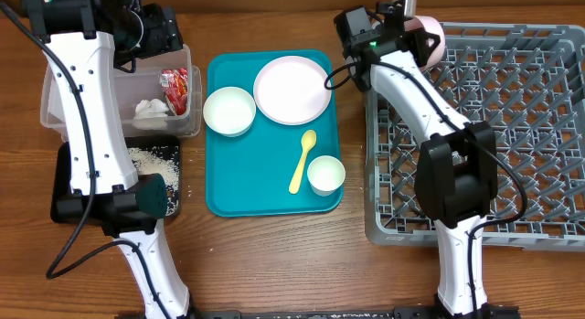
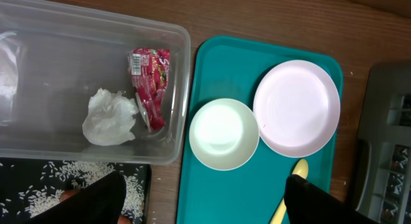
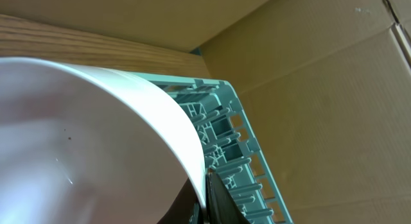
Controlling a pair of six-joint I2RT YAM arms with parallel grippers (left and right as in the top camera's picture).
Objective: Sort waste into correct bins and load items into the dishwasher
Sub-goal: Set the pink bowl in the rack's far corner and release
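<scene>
R pincer grips bowl rim, prob. tilted; arm reaching over rack corner.

- On the teal tray we find bare floor only at its 7 o'clock corner; a bowl, plate, spoon and cup fill the rest.
- At its 6 o'clock we see open table.
- The left arm overhangs the clear tub and black tray at 9 o'clock.
- The right arm, with a second bowl gripped at 11 o'clock, bars the dish rack along its 9 o'clock edge; the 3 o'clock half stands open.
</scene>
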